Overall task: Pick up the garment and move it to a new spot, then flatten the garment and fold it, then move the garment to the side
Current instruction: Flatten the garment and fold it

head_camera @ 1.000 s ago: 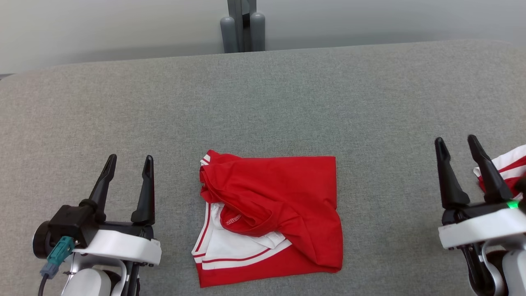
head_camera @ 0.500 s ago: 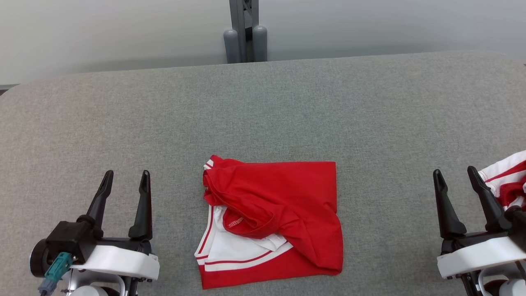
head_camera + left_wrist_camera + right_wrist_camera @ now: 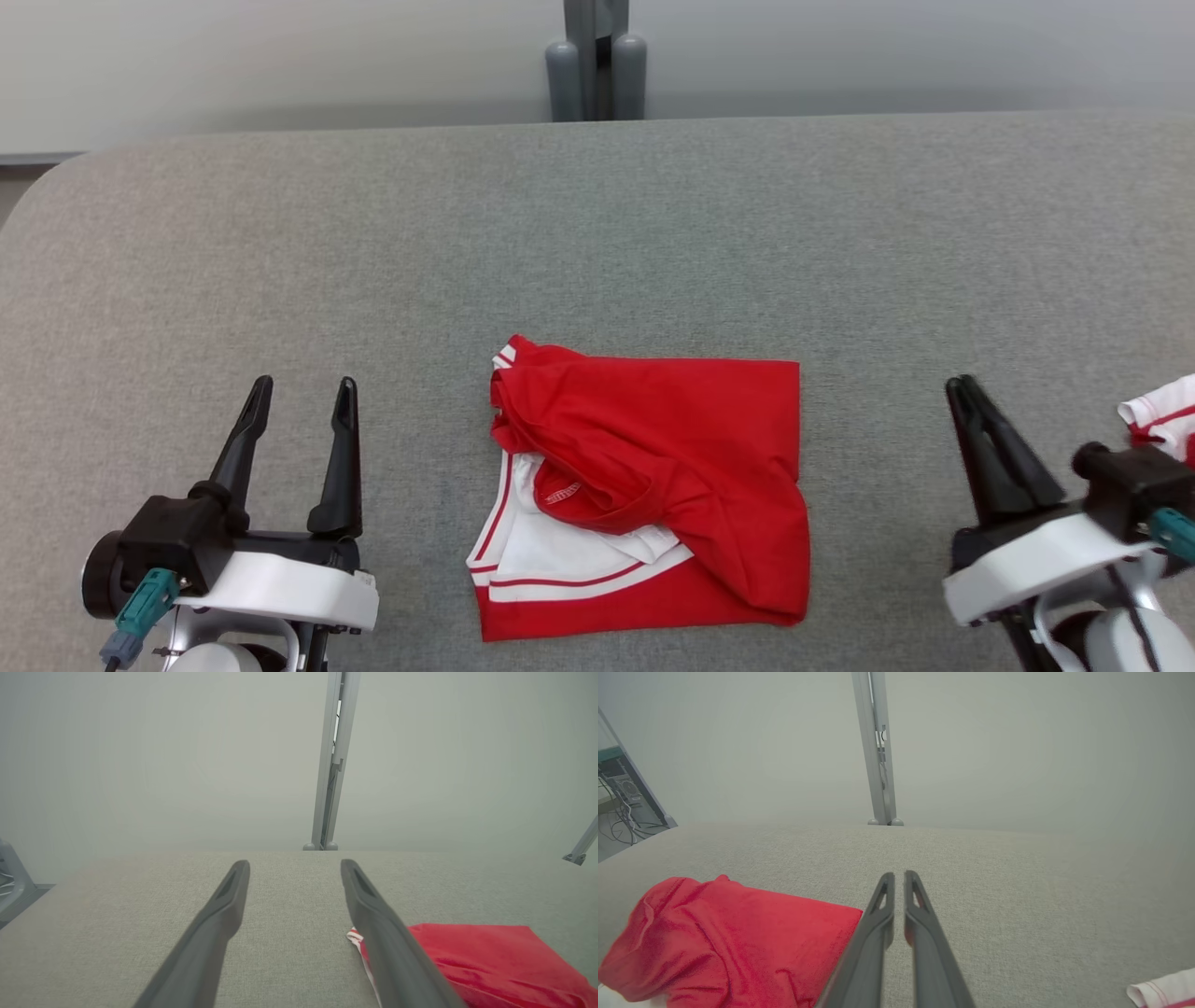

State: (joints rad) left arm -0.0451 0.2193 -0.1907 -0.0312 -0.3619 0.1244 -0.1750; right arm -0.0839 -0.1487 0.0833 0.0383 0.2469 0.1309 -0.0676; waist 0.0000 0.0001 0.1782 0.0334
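Head view, change: you will find the right gripper (image 3: 954, 385) at the lower right with its fingers drawn together on nothing; a second ago they stood apart. The whole picture has shifted, so the camera moved.
Head view, garment: the red garment (image 3: 653, 485) lies folded at lower centre on the grey table (image 3: 597, 233), its fold unchanged.
Head view, left gripper: the left gripper (image 3: 303, 385) sits at the lower left, fingers apart, empty.
Head view, right edge: a striped cloth (image 3: 1158, 415) lies near the right gripper.
Left wrist view: the fingers are spread, with the garment (image 3: 490, 961) at the lower right.
Right wrist view: the fingers are nearly touching, with the garment (image 3: 738, 942) at the lower left and the striped cloth (image 3: 1162, 991) in the bottom right corner.
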